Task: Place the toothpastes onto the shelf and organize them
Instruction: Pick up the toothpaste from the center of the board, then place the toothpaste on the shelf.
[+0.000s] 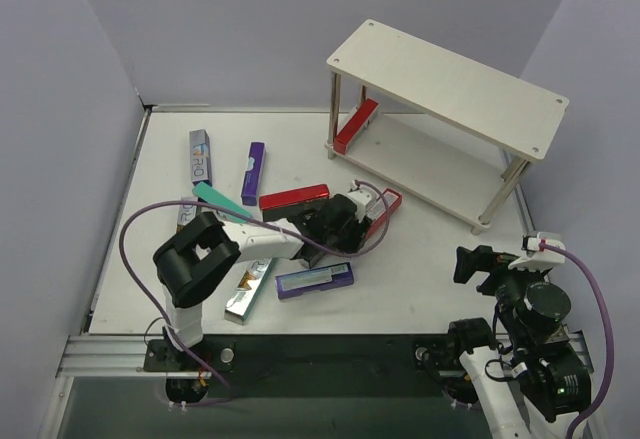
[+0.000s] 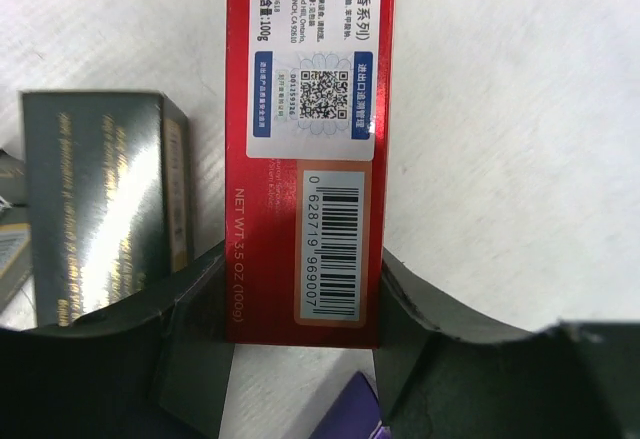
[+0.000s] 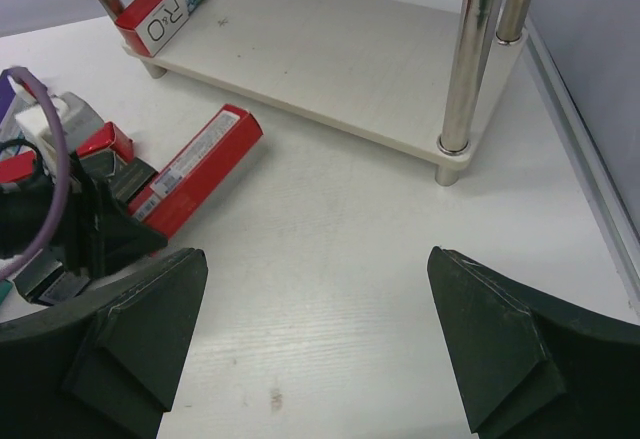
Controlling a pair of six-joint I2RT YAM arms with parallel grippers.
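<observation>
My left gripper (image 2: pixel 305 289) is shut on the near end of a red toothpaste carton (image 2: pixel 310 109) with a barcode; both fingers press its sides as it lies on the table. In the top view this carton (image 1: pixel 386 209) lies in front of the shelf's left part, with the left gripper (image 1: pixel 355 221) at its near end. Another red carton (image 1: pixel 356 125) lies on the shelf's lower board (image 3: pixel 330 59). My right gripper (image 3: pixel 320 299) is open and empty above bare table, near the shelf's front right leg (image 3: pixel 460 59).
Loose cartons lie on the left half of the table: a grey one (image 1: pixel 200 156), purple (image 1: pixel 253 172), teal (image 1: pixel 220 202), red (image 1: pixel 294 198), purple-silver (image 1: pixel 314 279) and silver-black (image 1: pixel 248 289). A black carton (image 2: pixel 100 199) lies just left of the held one.
</observation>
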